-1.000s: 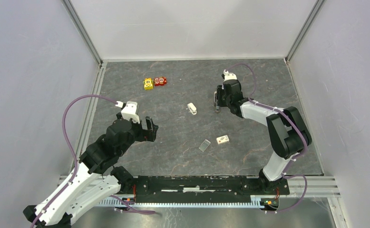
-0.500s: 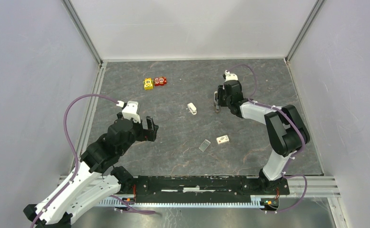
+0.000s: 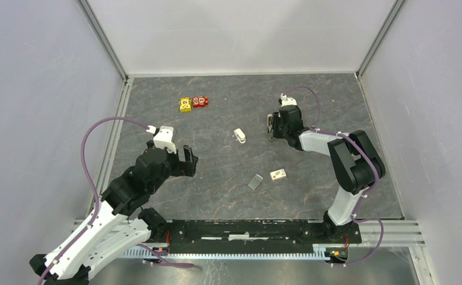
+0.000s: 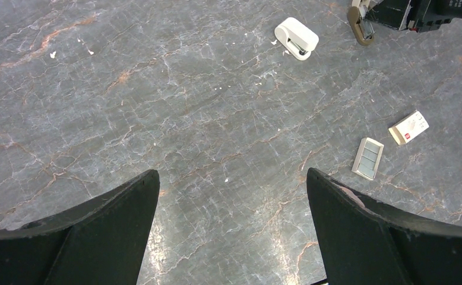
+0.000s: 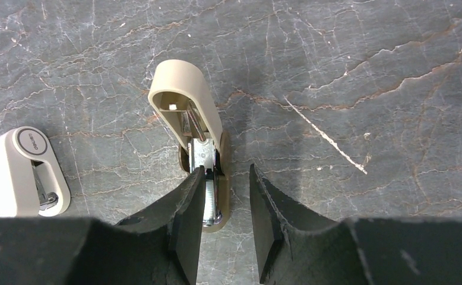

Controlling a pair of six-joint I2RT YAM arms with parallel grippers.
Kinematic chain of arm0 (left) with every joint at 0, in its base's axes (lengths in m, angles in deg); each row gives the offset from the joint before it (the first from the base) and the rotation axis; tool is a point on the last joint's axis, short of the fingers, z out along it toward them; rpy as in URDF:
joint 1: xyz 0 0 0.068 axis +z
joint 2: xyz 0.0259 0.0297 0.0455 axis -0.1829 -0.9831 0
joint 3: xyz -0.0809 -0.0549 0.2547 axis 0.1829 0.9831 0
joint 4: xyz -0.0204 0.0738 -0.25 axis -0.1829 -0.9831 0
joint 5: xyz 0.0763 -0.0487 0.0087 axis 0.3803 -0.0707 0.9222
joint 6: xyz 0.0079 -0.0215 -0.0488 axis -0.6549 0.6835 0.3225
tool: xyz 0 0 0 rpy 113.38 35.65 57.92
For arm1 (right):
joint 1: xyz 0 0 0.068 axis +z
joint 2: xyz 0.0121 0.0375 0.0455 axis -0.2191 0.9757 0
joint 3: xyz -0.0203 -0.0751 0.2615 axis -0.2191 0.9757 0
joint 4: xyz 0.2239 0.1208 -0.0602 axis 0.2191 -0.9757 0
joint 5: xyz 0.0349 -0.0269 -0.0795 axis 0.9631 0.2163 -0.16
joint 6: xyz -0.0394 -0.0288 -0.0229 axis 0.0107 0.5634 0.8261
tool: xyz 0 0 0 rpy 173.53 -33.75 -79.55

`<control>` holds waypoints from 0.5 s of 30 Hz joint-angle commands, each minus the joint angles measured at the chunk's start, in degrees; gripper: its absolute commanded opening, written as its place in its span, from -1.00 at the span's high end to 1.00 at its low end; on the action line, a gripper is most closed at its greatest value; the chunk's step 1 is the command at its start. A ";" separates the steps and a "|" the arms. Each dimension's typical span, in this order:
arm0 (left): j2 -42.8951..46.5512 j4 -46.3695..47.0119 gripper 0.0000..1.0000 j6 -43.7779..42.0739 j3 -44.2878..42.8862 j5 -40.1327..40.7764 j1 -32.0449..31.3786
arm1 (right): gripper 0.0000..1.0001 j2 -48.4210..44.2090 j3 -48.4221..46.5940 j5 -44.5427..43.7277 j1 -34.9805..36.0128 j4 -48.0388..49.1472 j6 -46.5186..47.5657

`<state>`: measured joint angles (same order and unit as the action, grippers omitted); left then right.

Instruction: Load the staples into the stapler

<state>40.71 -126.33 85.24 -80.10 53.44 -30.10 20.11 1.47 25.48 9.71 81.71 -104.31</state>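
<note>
Right tool (image 5: 225, 171), narrowly parted, hangs over the opened stapler (image 5: 184, 95)

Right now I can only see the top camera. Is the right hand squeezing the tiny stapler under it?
Observer: No. On the right wrist camera the right hand is open. The stapler has its near end in the gap, with one finger clear of it.
Operator: Is the stapler open?
Observer: Yes, its lid is swung open and the metal channel inside shows.
Operator: What's that little white box?
Observer: The left wrist camera shows a red mark on the box; I can't read it.
</note>
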 commanded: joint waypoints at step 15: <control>0.90 0.72 -1.00 -3.16 0.17 0.88 -0.24 | 0.15 -4.70 -1.09 2.54 -0.14 -3.02 2.70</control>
<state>40.82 -126.31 85.24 -80.10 53.46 -30.10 18.16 1.88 27.05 9.73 79.97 -103.24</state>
